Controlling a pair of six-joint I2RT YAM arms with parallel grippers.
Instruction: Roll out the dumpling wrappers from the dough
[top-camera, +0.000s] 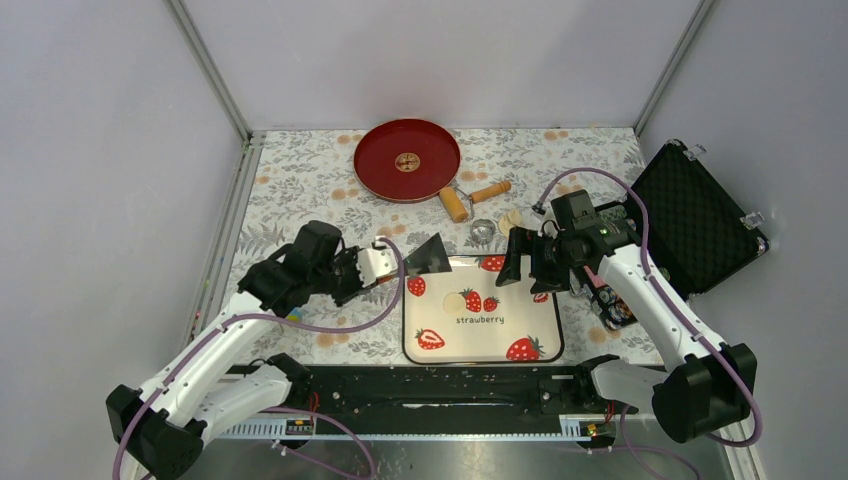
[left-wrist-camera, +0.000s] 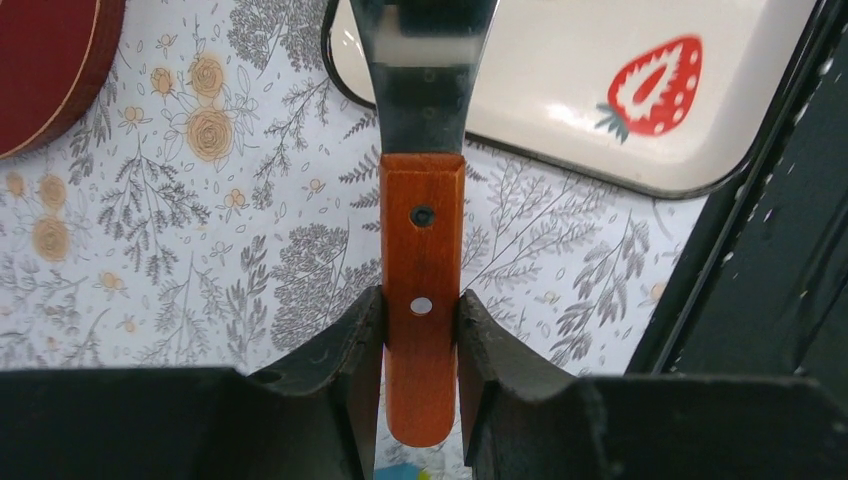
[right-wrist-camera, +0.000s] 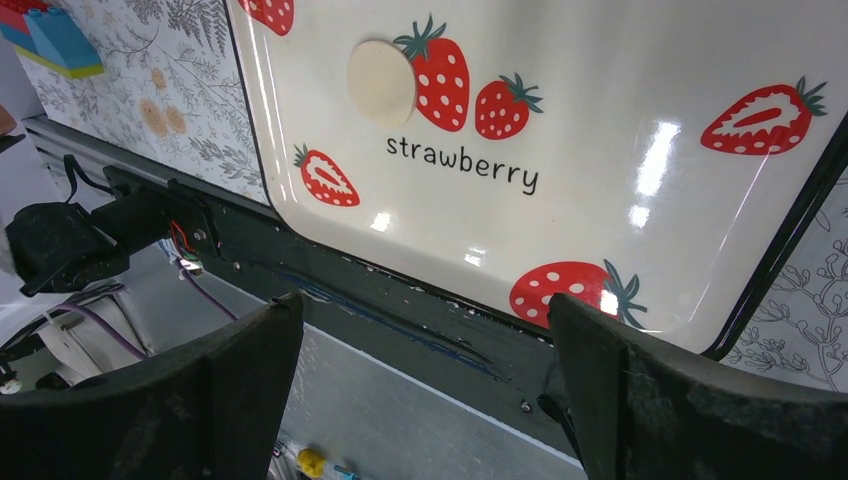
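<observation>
One small flat round dumpling wrapper (top-camera: 455, 301) lies on the white strawberry tray (top-camera: 500, 340), next to a printed strawberry; it also shows in the right wrist view (right-wrist-camera: 381, 82). More pale dough pieces (top-camera: 511, 218) lie on the cloth beside a metal ring cutter (top-camera: 483, 230). A wooden rolling pin (top-camera: 470, 197) lies by the red plate (top-camera: 407, 160). My left gripper (top-camera: 370, 267) is shut on the scraper's wooden handle (left-wrist-camera: 421, 260); its blade (top-camera: 430, 255) reaches over the tray's far left corner. My right gripper (top-camera: 527, 260) hangs open and empty above the tray's right side (right-wrist-camera: 425, 305).
An open black foam-lined case (top-camera: 700, 215) stands at the right. Its filled lower half lies between its lid and the tray. The black rail (top-camera: 440, 390) runs along the near edge. Coloured toy blocks (right-wrist-camera: 55, 38) sit left of the tray.
</observation>
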